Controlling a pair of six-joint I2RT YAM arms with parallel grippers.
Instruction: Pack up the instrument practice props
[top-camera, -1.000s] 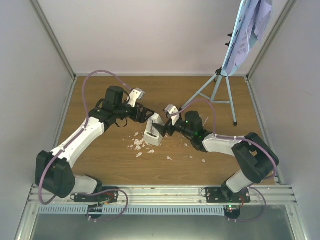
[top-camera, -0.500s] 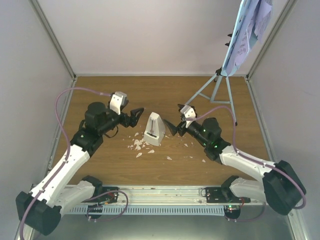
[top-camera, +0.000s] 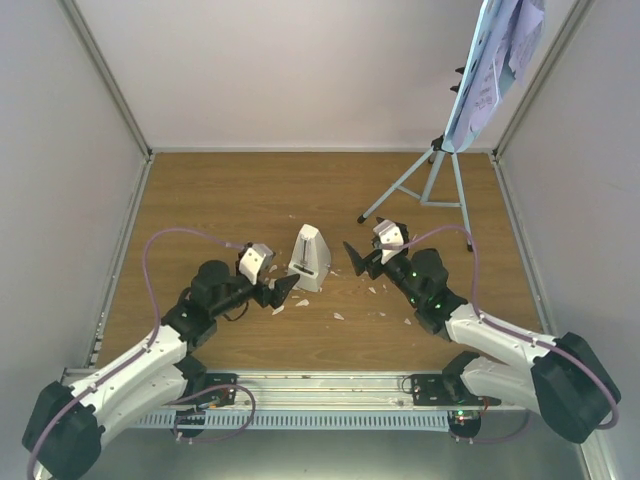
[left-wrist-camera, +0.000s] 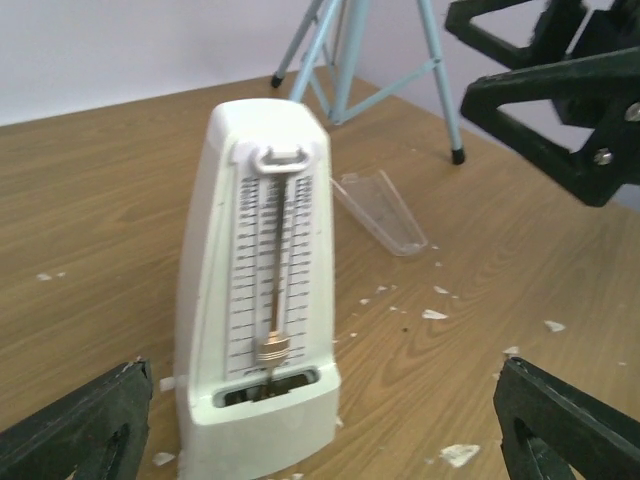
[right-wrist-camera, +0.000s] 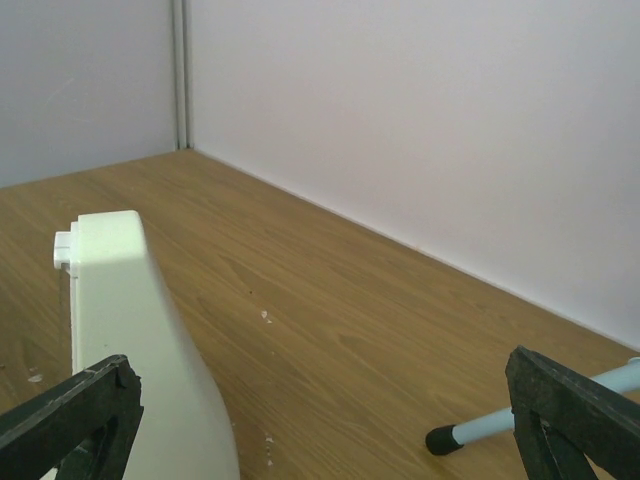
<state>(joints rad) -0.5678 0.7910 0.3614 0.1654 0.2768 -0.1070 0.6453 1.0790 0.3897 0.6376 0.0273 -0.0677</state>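
Drawn back from the metronome (top-camera: 310, 258), left fingers (left-wrist-camera: 70, 430) and right fingers (right-wrist-camera: 570, 400) gape wide and empty either side mid-frame, crumbs (left-wrist-camera: 432, 314) and clear cover (left-wrist-camera: 385, 212) lying on the surface (top-camera: 220, 200) nearby.

- Pale cream-white metronome (left-wrist-camera: 255, 330), fine dark scale lines down its face, brass-toned weight on a silvery rod.
- Clear, colourless cover (left-wrist-camera: 380, 212).
- Pale-blue music stand (left-wrist-camera: 438, 80), black feet.
- Lavender-white sheet music (top-camera: 518, 32), faint darker print, perhaps notation.
- Warm brown wood-grain table (top-camera: 220, 195), flecked with white crumbs (left-wrist-camera: 458, 454).
- Black left gripper (top-camera: 283, 290) and right gripper (top-camera: 357, 259).
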